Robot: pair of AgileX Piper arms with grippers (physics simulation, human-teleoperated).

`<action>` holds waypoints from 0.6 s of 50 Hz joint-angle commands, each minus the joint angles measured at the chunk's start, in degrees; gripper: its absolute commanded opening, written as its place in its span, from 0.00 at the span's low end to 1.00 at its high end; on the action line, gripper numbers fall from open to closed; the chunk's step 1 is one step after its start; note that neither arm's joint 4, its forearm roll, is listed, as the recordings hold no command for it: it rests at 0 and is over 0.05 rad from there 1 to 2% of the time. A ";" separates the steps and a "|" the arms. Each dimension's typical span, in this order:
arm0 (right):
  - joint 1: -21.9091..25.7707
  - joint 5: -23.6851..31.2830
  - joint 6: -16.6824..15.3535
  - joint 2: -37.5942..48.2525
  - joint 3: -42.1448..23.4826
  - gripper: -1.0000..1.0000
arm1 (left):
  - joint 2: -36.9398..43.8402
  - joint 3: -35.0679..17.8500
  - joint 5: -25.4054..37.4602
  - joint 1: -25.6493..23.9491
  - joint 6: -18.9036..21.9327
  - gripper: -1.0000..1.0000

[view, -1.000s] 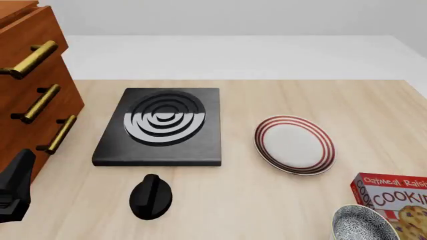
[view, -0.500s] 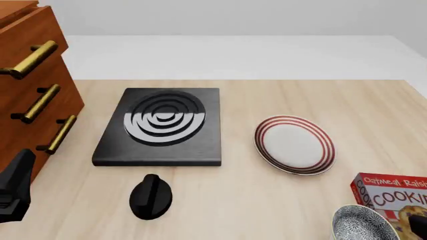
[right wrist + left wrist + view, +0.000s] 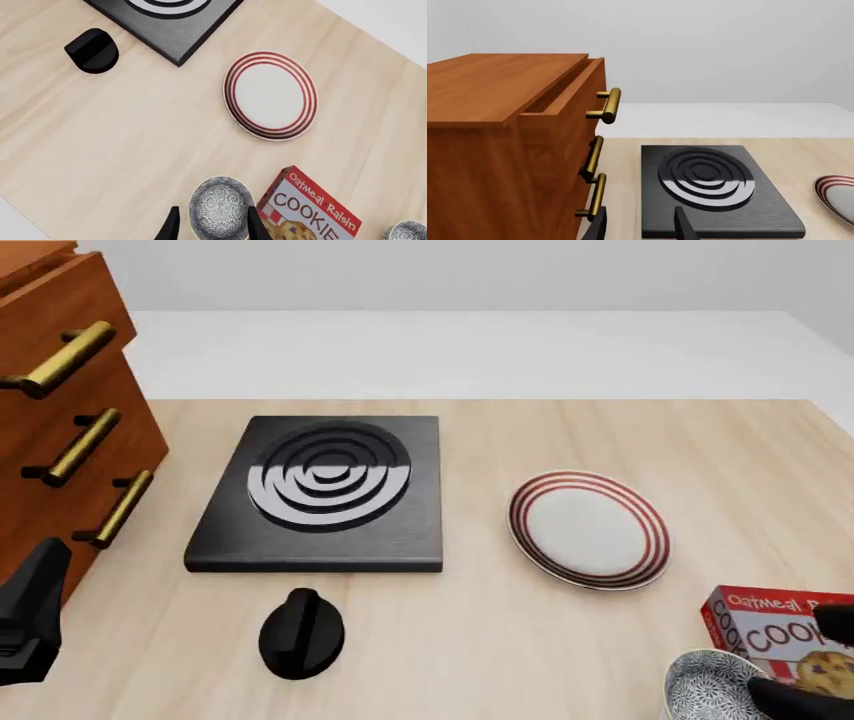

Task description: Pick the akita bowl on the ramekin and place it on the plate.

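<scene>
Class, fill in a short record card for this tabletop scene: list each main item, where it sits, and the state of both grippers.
akita bowl: near edge of the table, beside the cookie box
ramekin: not visible
plate: bare, right of the stove block
black knob: on the table in front of the stove block
drawer cabinet: left side, top drawer slightly open
second patterned bowl: beyond the cookie box
left gripper: open, low by the cabinet
right gripper: open, fingers well above the akita bowl
</scene>
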 commanded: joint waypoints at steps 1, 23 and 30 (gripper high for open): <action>1.76 -2.50 0.33 1.71 3.03 1.00 | -0.01 0.00 0.00 0.00 0.00 1.00; 4.44 -7.12 3.48 3.62 9.16 1.00 | -0.01 0.00 0.00 0.01 0.00 1.00; 4.82 -8.40 3.79 4.58 10.02 1.00 | 0.00 0.00 0.00 -0.01 0.00 1.00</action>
